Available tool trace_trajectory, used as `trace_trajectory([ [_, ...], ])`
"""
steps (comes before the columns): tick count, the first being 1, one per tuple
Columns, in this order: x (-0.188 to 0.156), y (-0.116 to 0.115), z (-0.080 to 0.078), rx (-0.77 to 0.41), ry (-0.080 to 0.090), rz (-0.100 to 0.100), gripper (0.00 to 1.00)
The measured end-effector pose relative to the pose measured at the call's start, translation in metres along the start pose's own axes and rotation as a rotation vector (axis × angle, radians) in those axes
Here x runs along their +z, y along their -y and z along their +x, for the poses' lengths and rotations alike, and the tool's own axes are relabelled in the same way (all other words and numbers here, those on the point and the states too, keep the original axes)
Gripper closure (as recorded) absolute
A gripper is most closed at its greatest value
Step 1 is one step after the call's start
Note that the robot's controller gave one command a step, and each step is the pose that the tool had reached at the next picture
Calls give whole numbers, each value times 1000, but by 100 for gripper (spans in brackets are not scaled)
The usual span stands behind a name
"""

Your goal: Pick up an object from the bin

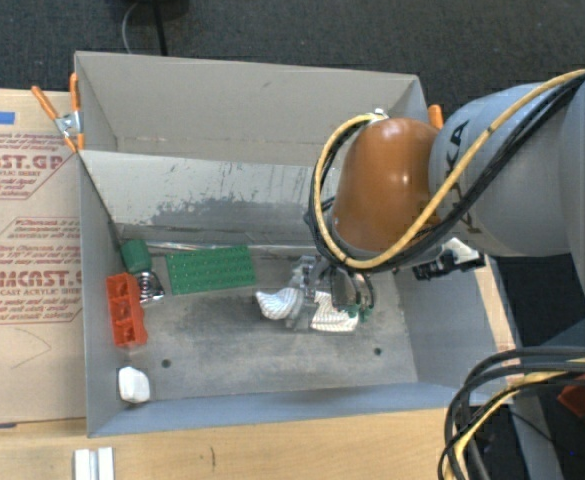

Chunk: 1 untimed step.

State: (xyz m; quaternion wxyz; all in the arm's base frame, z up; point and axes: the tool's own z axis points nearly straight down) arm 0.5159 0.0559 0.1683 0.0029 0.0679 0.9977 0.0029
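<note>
**A:** Start far to the left of the end effector. What lies there?

**B:** A small white lump (pixel 133 384), well apart from it and lower in the view. Above the lump, an orange brick (pixel 125 311) sits along the left wall of the bin (pixel 252 98). I'd guess loose things drift to the walls, which makes those two awkward to get round.

**A:** And coming closer?

**B:** A small dark green piece (pixel 135 258) lies just above the brick. Next to it a flat green studded plate (pixel 207 268) lies along the foot of the back wall, near the end effector's left. Lying flat like that, I judge it offers little edge to grip.

**A:** Then the end effector itself?

**B:** The end effector (pixel 307 286) is down at the bin floor, hanging from under the arm's orange cover (pixel 387 183). A white crumpled piece (pixel 275 303) sits just beside it on the left, and a white netted piece (pixel 332 318) just beside it on the right.

**A:** Is it open or closed? Does it have anything?

**B:** I cannot tell; its tip is lost among the white pieces. They look soft and raised off the floor, so I'd judge them the easiest thing here to pick, which may be why it sits so low there.
</note>
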Motion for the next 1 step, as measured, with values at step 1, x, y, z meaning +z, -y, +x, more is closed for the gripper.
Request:
trace_trajectory([
  [1,-107,1,3,78,3,-1,100],
])
